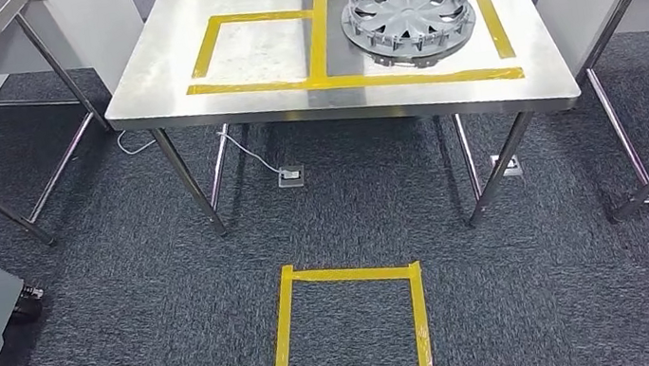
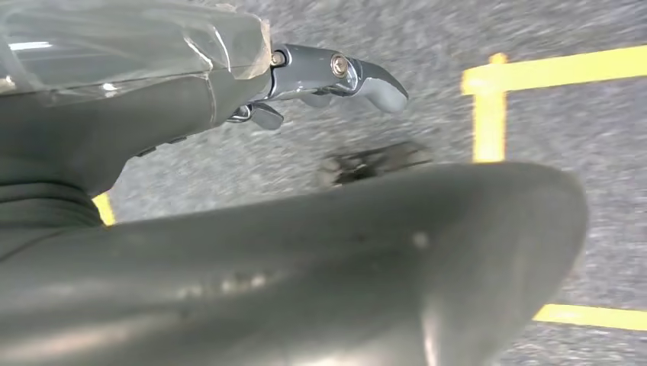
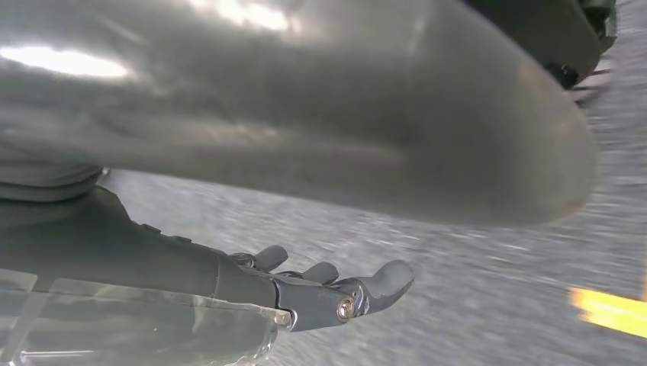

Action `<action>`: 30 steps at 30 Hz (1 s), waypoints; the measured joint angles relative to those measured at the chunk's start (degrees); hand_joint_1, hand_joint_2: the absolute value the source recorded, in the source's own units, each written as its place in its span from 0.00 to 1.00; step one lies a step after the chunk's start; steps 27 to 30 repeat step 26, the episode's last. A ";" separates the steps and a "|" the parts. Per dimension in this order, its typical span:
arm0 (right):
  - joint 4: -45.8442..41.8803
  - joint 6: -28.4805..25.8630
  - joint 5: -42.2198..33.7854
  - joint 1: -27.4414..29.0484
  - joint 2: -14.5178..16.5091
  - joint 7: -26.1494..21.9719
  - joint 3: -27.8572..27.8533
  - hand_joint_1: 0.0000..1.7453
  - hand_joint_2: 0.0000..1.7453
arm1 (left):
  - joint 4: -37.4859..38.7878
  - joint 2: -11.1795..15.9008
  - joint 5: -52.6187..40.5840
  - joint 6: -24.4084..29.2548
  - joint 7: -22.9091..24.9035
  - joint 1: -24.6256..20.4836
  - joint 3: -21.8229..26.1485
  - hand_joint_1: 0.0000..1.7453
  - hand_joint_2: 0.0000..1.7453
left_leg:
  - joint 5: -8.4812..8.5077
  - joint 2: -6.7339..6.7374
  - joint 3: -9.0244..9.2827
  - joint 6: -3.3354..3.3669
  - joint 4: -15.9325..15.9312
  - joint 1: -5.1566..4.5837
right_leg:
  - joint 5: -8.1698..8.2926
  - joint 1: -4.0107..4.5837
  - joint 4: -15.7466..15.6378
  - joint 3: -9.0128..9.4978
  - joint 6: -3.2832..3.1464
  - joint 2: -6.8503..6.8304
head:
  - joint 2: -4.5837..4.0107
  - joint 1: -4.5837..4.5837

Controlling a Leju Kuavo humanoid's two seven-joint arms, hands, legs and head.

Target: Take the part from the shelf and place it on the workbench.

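The wheel cover (image 1: pixel 409 17) lies flat on the surface (image 1: pixel 188 58), well ahead of both hands; left hand (image 2: pixel 336 80) and right hand (image 3: pixel 336 293) hang loosely apart, holding nothing.

A workshop or test lab: steel workbenches (image 1: pixel 188 58) on grey carpet (image 1: pixel 129 316), yellow tape squares (image 1: pixel 351 332) marking positions.

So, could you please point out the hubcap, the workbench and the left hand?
hubcap (image 1: pixel 407 7): head view, on its spoked face.
workbench (image 1: pixel 170 66): head view, bare steel left of the tape.
left hand (image 2: pixel 336 76): left wrist view, on the grey thumb.
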 joint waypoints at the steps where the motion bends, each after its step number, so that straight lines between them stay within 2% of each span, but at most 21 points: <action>1: 0.57 -0.38 -1.01 0.41 -0.09 0.06 0.77 0.00 0.00 | -0.71 -0.04 -0.94 0.26 0.34 -0.26 0.79 0.00 0.00 | 0.41 0.03 -0.32 -0.35 0.19 -0.02 | -0.51 0.24 -1.59 0.69 -0.55 0.07 | 0.00 -0.02; 3: 1.28 -1.21 -3.13 0.91 -0.20 0.18 2.38 0.00 0.00 | -1.49 -0.05 -2.88 0.85 1.08 -0.22 2.45 0.00 0.00 | 1.11 0.05 -0.60 -1.02 0.28 0.15 | 0.01 0.31 -1.84 -0.02 -1.52 -0.02 | 0.00 0.06; 4: 1.39 -1.68 -4.27 0.80 -0.27 0.24 3.23 0.00 0.00 | -1.62 -0.08 -3.93 1.16 1.51 0.15 3.31 0.00 0.00 | 0.46 -0.01 -0.93 -1.37 0.74 0.28 | 0.54 0.18 -1.83 -0.51 -2.10 -0.16 | 0.00 0.06; 5: 1.31 -2.12 -5.39 0.50 -0.34 0.26 4.05 0.00 0.00 | -1.59 -0.11 -4.99 1.46 1.95 0.71 4.14 0.00 0.00 | -1.24 -0.08 -1.41 -1.72 2.00 0.42 | 1.16 0.00 -1.92 -1.11 -2.66 -0.31 | 0.00 -0.03; 6: 1.05 -2.52 -6.43 -0.02 -0.40 0.27 4.82 0.00 0.00 | -1.35 -0.15 -5.98 1.72 2.34 1.44 4.91 0.00 0.00 | -3.98 -0.14 -2.06 -2.08 4.31 0.61 | 1.83 -0.19 -1.99 -1.81 -3.07 -0.44 | 0.00 -0.15; 8: 0.00 -3.19 -8.16 -1.42 -0.50 0.29 6.13 0.00 0.00 | -0.29 -0.22 -7.62 2.15 3.01 3.14 6.15 0.00 0.00 | -9.89 -0.19 -3.39 -2.73 11.16 0.82 | 3.07 -0.10 -1.94 -3.26 -3.32 -0.58 | 0.00 -0.35; 9: -0.74 -3.43 -8.82 -2.25 -0.51 0.29 6.67 0.00 0.00 | 0.52 -0.24 -8.22 2.35 3.24 4.09 6.64 0.00 0.00 | -11.31 -0.19 -3.68 -2.94 14.31 0.91 | 3.68 -0.08 -1.88 -4.01 -3.23 -0.68 | 0.00 -0.35; 10: -1.57 -3.61 -9.39 -3.17 -0.52 0.29 7.13 0.00 0.00 | 1.38 -0.26 -8.75 2.54 3.46 5.09 7.05 0.00 0.00 | -11.19 -0.19 -3.32 -3.05 16.08 1.00 | 4.30 -0.07 -1.80 -4.75 -3.07 -0.79 | 0.00 -0.35; 11: -2.49 -3.79 -9.86 -4.11 -0.54 0.29 7.52 0.00 0.00 | 2.28 -0.26 -9.17 2.67 3.63 6.09 7.45 0.00 0.00 | -9.90 -0.18 -2.06 -3.10 15.89 1.10 | 4.87 -0.10 -1.69 -5.49 -2.84 -0.89 | 0.00 -0.35; 13: -4.54 -4.16 -10.69 -6.01 -0.57 0.29 8.25 0.00 0.00 | 4.09 -0.26 -9.96 2.87 3.95 8.03 8.20 0.00 0.00 | -7.01 -0.17 3.17 -3.07 9.95 1.33 | 5.91 -0.15 -1.37 -6.81 -2.28 -0.99 | 0.00 -0.37; 15: -6.35 -4.57 -11.70 -7.51 -0.62 0.30 9.05 0.00 0.00 | 5.57 -0.25 -10.90 3.04 4.29 9.54 9.04 0.00 0.00 | -7.23 -0.25 8.66 -2.72 1.97 1.17 | 6.83 -0.05 -1.15 -7.74 -1.49 -1.09 | 0.00 -0.35; 16: -6.89 -4.81 -12.36 -7.98 -0.66 0.32 9.47 0.00 0.00 | 6.01 -0.26 -11.50 3.21 4.49 10.03 9.45 0.00 0.00 | -7.85 -0.31 9.98 -2.37 -0.35 0.94 | 7.32 -0.01 -1.19 -8.02 -1.04 -1.19 | 0.00 -0.36; 17: -7.09 -5.08 -13.03 -8.18 -0.69 0.39 9.85 0.00 0.00 | 6.19 -0.27 -12.14 3.39 4.70 10.27 9.85 0.00 0.00 | -8.08 -0.37 10.32 -1.89 -1.31 0.65 | 7.84 0.01 -1.31 -8.22 -0.57 -1.34 | 0.00 -0.36; 19: -6.39 -5.47 -14.11 -7.58 -0.76 0.60 10.48 0.00 0.00 | 5.59 -0.36 -13.17 3.74 5.03 9.88 10.53 0.00 0.00 | -7.15 -0.31 9.23 -0.58 -1.60 0.51 | 8.02 -0.03 -1.08 -8.64 0.06 -1.46 | 0.00 -0.35; 20: -5.69 -5.55 -14.43 -6.83 -0.80 0.70 10.70 0.00 0.00 | 4.89 -0.39 -13.46 3.81 5.14 9.24 10.81 0.00 0.00 | -6.52 -0.28 8.54 0.16 -1.74 0.53 | 6.90 -0.06 0.05 -9.18 -0.02 -1.27 | 0.00 -0.28; 22: -3.83 -5.60 -14.77 -4.69 -0.81 0.80 11.08 0.00 0.00 | 2.87 -0.50 -13.72 3.88 5.23 7.29 11.15 0.00 0.00 | -5.19 -0.26 7.02 1.22 -1.91 0.43 | 2.02 -0.12 5.86 -11.31 -0.79 -0.59 | 0.00 -0.10; 23: -2.78 -5.62 -14.85 -3.51 -0.78 0.81 11.25 0.00 0.00 | 1.70 -0.54 -13.75 3.90 5.24 6.19 11.21 0.00 0.00 | -4.56 -0.27 6.21 1.48 -1.89 0.25 | -0.57 -0.12 9.94 -12.53 -1.08 -0.35 | 0.00 -0.02; 24: -1.66 -5.66 -14.92 -2.29 -0.75 0.81 11.40 0.00 0.00 | 0.51 -0.58 -13.77 3.92 5.25 5.07 11.23 0.00 0.00 | -3.93 -0.23 5.50 1.56 -1.86 0.02 | -2.31 -0.12 13.69 -13.39 -1.07 -0.20 | 0.00 0.02; 25: -0.47 -5.70 -14.97 -1.12 -0.75 0.81 11.51 0.00 0.00 | -0.72 -0.64 -13.80 3.93 5.25 4.00 11.23 0.00 0.00 | -3.33 -0.15 4.81 1.59 -1.82 -0.19 | -2.85 -0.11 16.05 -13.49 -0.78 -0.13 | 0.00 0.03; 26: 0.14 -5.72 -14.99 -0.55 -0.75 0.81 11.56 0.00 0.00 | -1.34 -0.67 -13.82 3.92 5.25 3.47 11.24 0.00 0.00 | -3.04 -0.10 4.49 1.60 -1.80 -0.30 | -2.98 -0.12 17.19 -13.52 -0.59 -0.11 | 0.00 0.02; 30: 0.14 -5.72 -14.99 -0.55 -0.75 0.81 11.56 0.00 0.00 | -1.34 -0.67 -13.82 3.92 5.25 3.47 11.24 0.00 0.00 | -3.04 -0.10 4.49 1.60 -1.80 -0.30 | -2.98 -0.12 17.19 -13.52 -0.59 -0.11 | 0.00 0.02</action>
